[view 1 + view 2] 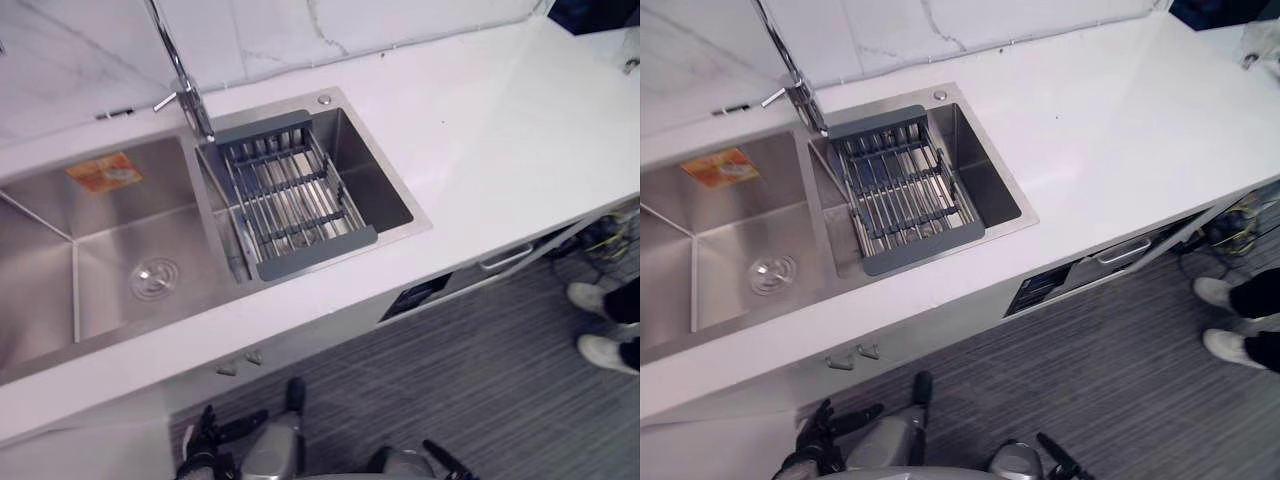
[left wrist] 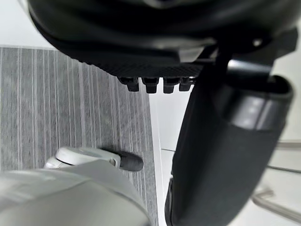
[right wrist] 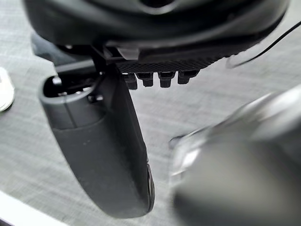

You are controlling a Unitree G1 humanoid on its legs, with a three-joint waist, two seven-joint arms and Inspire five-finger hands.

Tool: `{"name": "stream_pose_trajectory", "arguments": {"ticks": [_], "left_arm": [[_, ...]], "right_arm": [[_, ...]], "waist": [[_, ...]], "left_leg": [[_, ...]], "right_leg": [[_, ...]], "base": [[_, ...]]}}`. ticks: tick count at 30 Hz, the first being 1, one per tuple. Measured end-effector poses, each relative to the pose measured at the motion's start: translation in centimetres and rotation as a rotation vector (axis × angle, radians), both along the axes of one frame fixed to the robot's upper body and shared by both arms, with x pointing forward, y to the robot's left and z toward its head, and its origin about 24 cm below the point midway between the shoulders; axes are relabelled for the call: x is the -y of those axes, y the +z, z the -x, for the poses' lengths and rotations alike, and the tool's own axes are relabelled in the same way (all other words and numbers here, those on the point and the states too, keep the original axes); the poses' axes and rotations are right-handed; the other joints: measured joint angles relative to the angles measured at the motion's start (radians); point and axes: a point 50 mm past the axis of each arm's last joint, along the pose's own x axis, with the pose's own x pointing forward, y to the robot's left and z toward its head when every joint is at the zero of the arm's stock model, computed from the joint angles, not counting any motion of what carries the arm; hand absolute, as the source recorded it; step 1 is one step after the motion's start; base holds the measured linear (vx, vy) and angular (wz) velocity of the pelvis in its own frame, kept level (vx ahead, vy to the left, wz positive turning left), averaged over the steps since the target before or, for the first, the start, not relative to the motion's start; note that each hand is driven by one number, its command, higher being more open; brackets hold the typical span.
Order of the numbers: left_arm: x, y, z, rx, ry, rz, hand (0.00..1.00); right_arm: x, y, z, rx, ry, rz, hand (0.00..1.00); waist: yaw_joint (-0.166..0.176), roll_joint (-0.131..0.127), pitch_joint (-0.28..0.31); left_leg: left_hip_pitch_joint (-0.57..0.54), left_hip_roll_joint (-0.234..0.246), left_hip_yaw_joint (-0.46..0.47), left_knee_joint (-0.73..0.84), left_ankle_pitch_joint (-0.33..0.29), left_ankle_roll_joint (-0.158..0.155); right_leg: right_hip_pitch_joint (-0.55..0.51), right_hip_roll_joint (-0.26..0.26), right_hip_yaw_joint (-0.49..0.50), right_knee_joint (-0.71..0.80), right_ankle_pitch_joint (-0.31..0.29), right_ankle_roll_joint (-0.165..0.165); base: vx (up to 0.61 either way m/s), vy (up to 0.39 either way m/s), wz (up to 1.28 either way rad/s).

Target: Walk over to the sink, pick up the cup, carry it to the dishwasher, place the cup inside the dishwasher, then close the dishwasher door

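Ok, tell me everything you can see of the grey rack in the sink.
The rack is a rectangular drainer: dark grey plastic-looking end pieces joined by shiny metal bars. It lies flat across the left part of the small basin, one end by the faucet, the other on the sink's front rim. Its bars are bare.

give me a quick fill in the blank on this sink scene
1. The grey rack sits across the ___ basin of the sink.
2. The orange sticker lies in the ___ basin.
3. The left hand and right hand hang empty above the striped grey ___.
4. A person's shoes on the right are ___.
Missing words: right; left; floor; white.
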Motion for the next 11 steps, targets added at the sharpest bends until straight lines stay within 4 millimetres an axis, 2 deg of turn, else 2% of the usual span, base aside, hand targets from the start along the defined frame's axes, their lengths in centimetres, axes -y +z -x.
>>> {"name": "stream_pose_trajectory", "arguments": {"ticks": [1, 3, 4, 6, 8, 9, 11], "left_arm": [[-0.2, 0.0, 0.0, 0.001, 0.023, 0.011, 1.00], [0.4, -0.1, -0.1, 0.015, 0.050, 0.038, 1.00], [0.5, -0.2, -0.1, 0.012, 0.054, 0.044, 1.00], [0.8, -0.2, -0.3, 0.020, 0.053, 0.051, 1.00], [2.0, -0.4, -0.5, 0.024, 0.056, 0.081, 1.00], [2.3, -0.5, -0.4, 0.011, 0.067, 0.096, 1.00], [2.6, -0.8, 0.0, -0.027, 0.085, 0.119, 1.00]], "right_arm": [[-0.2, 0.0, -0.2, 0.015, 0.014, -0.015, 1.00], [-0.2, 0.2, -1.2, 0.068, 0.030, -0.023, 1.00], [-0.4, 0.4, -2.3, 0.117, 0.053, -0.019, 1.00], [-0.6, 0.6, -3.3, 0.179, 0.080, -0.007, 1.00], [-0.2, 1.1, -4.5, 0.259, 0.141, 0.037, 1.00], [0.0, 1.4, -4.9, 0.297, 0.172, 0.060, 1.00], [0.2, 1.6, -5.1, 0.350, 0.218, 0.076, 1.00]], "waist": [[0.002, -0.011, -0.006], [0.009, 0.000, -0.006], [0.006, 0.012, 0.001], [0.000, 0.023, -0.003], [-0.020, 0.052, -0.015], [-0.023, 0.062, -0.019], [-0.029, 0.071, -0.024]], "left_leg": [[-0.001, -0.004, -0.011, 0.016, -0.018, 0.010], [0.016, 0.005, -0.025, 0.038, -0.038, 0.026], [0.036, 0.015, -0.047, 0.058, -0.063, 0.043], [0.065, 0.018, -0.089, 0.060, -0.085, 0.057], [0.098, 0.012, -0.150, 0.044, -0.091, 0.064], [0.130, 0.004, -0.170, 0.028, -0.095, 0.069], [0.166, -0.007, -0.194, 0.024, -0.111, 0.076]], "right_leg": [[-0.027, -0.027, 0.034, 0.086, 0.026, 0.013], [-0.084, -0.034, 0.159, 0.217, 0.113, -0.057], [-0.121, -0.022, 0.266, 0.297, 0.132, -0.077], [-0.135, 0.055, 0.368, 0.296, 0.036, -0.068], [-0.163, 0.150, 0.432, 0.208, -0.036, -0.087], [-0.186, 0.173, 0.458, 0.164, -0.037, -0.089], [-0.232, 0.186, 0.514, 0.143, -0.033, -0.091]], "base": [[0.16, 0.103, 0.29], [0.19, 0.175, 0.18], [0.17, 0.115, 0.28], [0.12, 0.045, 0.54], [0.13, 0.037, 0.85], [0.14, 0.012, 0.71], [0.14, -0.020, 0.46]]}}
